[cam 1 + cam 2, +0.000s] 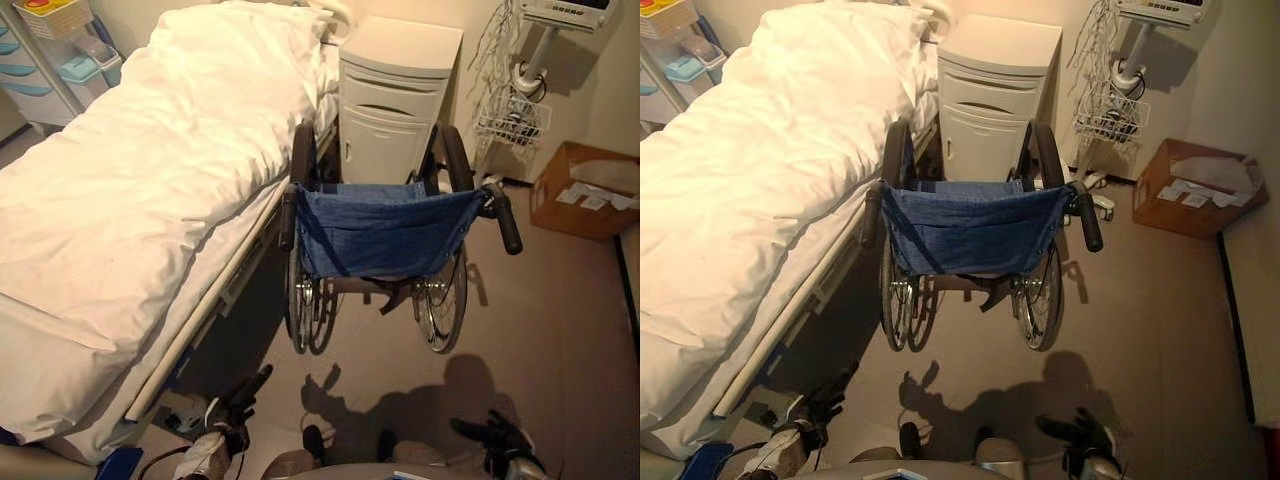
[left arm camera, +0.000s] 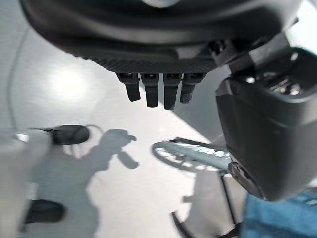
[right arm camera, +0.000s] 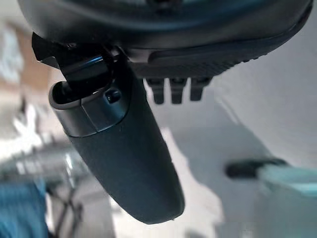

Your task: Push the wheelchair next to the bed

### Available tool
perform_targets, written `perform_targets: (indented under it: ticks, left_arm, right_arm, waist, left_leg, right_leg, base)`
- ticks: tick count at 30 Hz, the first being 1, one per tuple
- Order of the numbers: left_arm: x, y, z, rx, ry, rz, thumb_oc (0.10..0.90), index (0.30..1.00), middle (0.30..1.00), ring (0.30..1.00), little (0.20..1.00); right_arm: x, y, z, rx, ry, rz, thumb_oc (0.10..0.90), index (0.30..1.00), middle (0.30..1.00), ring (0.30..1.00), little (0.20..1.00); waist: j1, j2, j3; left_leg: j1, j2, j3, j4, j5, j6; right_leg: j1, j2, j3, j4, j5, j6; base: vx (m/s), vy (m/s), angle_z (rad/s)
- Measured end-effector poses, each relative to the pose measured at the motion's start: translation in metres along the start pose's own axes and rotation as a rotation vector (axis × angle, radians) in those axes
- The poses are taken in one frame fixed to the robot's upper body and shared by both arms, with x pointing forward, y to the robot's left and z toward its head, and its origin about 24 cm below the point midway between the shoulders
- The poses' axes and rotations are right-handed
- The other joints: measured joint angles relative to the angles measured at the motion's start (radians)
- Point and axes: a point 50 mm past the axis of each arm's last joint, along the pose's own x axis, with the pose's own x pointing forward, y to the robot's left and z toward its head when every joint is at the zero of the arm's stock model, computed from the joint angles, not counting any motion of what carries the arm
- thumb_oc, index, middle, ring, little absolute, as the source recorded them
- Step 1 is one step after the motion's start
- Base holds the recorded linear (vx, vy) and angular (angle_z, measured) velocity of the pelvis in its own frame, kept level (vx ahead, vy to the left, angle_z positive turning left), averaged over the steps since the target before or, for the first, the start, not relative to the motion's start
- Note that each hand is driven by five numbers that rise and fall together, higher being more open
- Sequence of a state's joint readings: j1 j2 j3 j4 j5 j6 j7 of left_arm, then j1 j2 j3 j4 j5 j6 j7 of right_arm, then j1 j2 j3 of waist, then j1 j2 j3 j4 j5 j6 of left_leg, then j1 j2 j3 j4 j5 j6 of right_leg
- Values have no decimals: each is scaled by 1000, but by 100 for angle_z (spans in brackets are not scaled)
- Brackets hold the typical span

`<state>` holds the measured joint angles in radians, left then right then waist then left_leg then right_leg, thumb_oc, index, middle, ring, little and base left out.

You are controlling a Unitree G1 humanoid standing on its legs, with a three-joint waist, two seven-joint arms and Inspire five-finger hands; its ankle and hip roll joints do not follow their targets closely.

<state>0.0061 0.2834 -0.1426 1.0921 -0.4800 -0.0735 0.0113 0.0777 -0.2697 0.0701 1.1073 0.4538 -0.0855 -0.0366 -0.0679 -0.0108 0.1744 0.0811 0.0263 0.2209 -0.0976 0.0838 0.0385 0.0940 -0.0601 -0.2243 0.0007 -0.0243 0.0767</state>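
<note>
The bed (image 1: 130, 200) with its white duvet lies to my left. The wheelchair (image 1: 385, 235) stands just beside it, facing a white cabinet (image 1: 395, 95). My left robot hand (image 1: 240, 400) and right robot hand (image 1: 495, 432) hang low, fingers relaxed, empty.

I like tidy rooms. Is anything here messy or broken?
Nothing looks broken or spilled. The wheelchair stands upright beside the bed, facing the white cabinet. The only loose bits are papers in the cardboard box by the wall and tangled cables on the monitor stand.
</note>
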Motion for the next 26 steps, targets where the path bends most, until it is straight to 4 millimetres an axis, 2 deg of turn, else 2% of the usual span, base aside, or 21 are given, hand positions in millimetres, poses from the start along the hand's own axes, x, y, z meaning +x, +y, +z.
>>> perform_targets:
  ticks: [5,8,11,17,26]
  left_arm:
    - [-5,-1,-22,82,59,-2,800,900,900,900,900]
    - [-8,-10,-28,140,30,-35,800,900,900,900,900]
    - [-11,-24,-33,202,-4,-105,800,900,900,900,900]
    - [-11,-33,-33,235,5,-207,800,900,900,900,900]
    - [-8,-40,-26,302,4,-252,800,900,900,900,900]
  right_arm:
    - [-3,16,-13,-94,30,94,800,900,900,900,900]
    - [-3,17,-13,-104,25,99,800,900,900,900,900]
    - [-3,24,-9,-209,-15,135,800,900,900,900,900]
    - [-1,34,-1,-323,-49,176,800,900,900,900,900]
    - [0,36,2,-352,-44,192,800,900,900,900,900]
  waist:
    - [0,15,-15]
    - [1,30,-24]
    - [3,41,-30]
    - [3,47,-34]
    - [2,47,-34]
  left_leg:
    - [-4,1,0,0,0,0]
    - [-8,1,-1,0,1,-1]
    - [-13,3,-3,0,3,-5]
    - [-16,8,-18,0,7,-10]
    - [-17,13,-22,7,9,-13]
  right_leg:
    - [-5,1,0,1,-1,-2]
    - [-9,2,-1,1,-1,-2]
    - [-13,5,-2,0,-2,-4]
    - [-12,11,-7,0,-6,-10]
    - [-11,19,-8,-1,-10,-15]
  base:
    - [0,0,0]
    - [-48,-17,1]
    - [-41,-27,1]
    - [-34,-53,4]
    - [-13,-40,1]
